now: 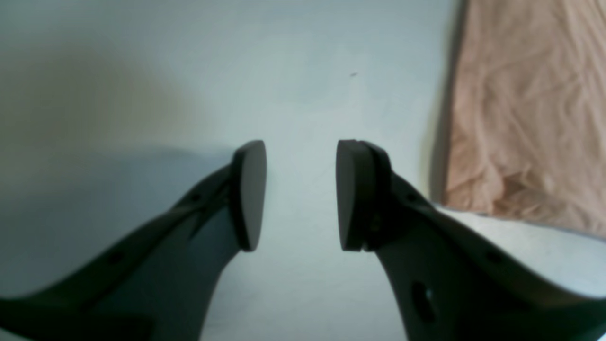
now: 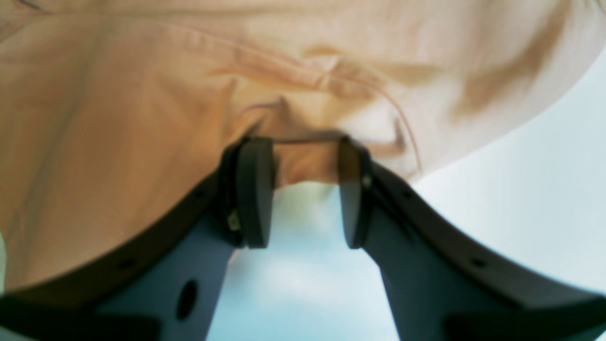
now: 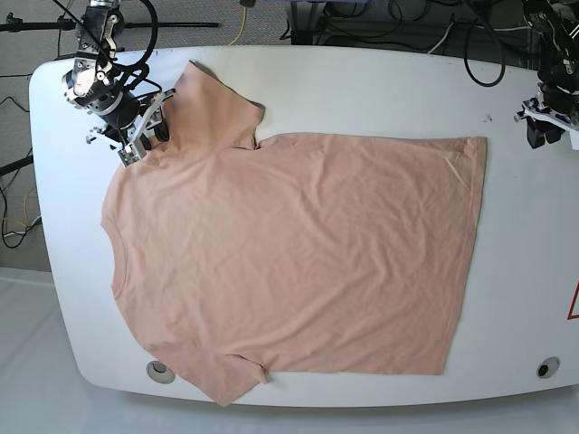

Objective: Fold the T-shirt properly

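Observation:
The peach T-shirt lies flat and slightly wrinkled on the white table, collar toward the left and hem toward the right. One sleeve points to the back left, the other to the front edge. My right gripper is at the shoulder by the back-left sleeve. In the right wrist view its jaws stand open, with the shirt's edge reaching between the fingertips. My left gripper is at the back right, open and empty over bare table. The shirt's hem lies apart to its side.
Cables and stands crowd the table's back edge. Two round grommets sit near the front edge, one at the left and one at the right. A red mark shows at the right edge.

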You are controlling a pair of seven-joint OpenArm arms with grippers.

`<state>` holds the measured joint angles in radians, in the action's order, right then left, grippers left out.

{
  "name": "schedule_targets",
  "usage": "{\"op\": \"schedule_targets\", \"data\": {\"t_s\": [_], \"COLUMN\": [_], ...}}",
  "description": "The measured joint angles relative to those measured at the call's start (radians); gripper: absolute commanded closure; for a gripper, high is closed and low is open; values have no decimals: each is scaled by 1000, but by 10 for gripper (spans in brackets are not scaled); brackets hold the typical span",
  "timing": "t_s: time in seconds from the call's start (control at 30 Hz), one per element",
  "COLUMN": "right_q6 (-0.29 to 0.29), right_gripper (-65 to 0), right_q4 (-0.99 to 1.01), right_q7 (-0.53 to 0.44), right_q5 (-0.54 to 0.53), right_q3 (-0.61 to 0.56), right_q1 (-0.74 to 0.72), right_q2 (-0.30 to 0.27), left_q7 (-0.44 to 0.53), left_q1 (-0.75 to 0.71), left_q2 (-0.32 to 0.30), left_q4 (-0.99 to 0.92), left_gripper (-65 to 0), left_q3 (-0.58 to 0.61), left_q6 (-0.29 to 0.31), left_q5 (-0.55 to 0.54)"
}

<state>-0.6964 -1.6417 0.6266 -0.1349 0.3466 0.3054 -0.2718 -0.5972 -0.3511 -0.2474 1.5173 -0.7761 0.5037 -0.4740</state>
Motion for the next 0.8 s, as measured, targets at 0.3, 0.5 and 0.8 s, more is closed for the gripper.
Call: {"op": "schedule_targets", "data": {"t_s": [0.3, 0.5, 0.8], "right_q6": [0, 1, 5], "right_gripper": [-228, -235, -232], "right_q4": [-1, -7, -9], "right_q7": [-3, -6, -21], "right_q5": [5, 35, 53], "right_q3": [-6, -17, -32], "right_q1": [1, 1, 0], "right_q2": [0, 0, 0], "left_q7": [28, 48, 57], "left_q1": [6, 10, 6], "left_q2": [-20, -47, -53], "left_q4": [-3, 2, 3], "left_gripper": [-378, -396, -321], "left_q3": [-3, 3, 48], "left_q6": [61, 34, 4], "left_q5": [59, 56, 39]}}
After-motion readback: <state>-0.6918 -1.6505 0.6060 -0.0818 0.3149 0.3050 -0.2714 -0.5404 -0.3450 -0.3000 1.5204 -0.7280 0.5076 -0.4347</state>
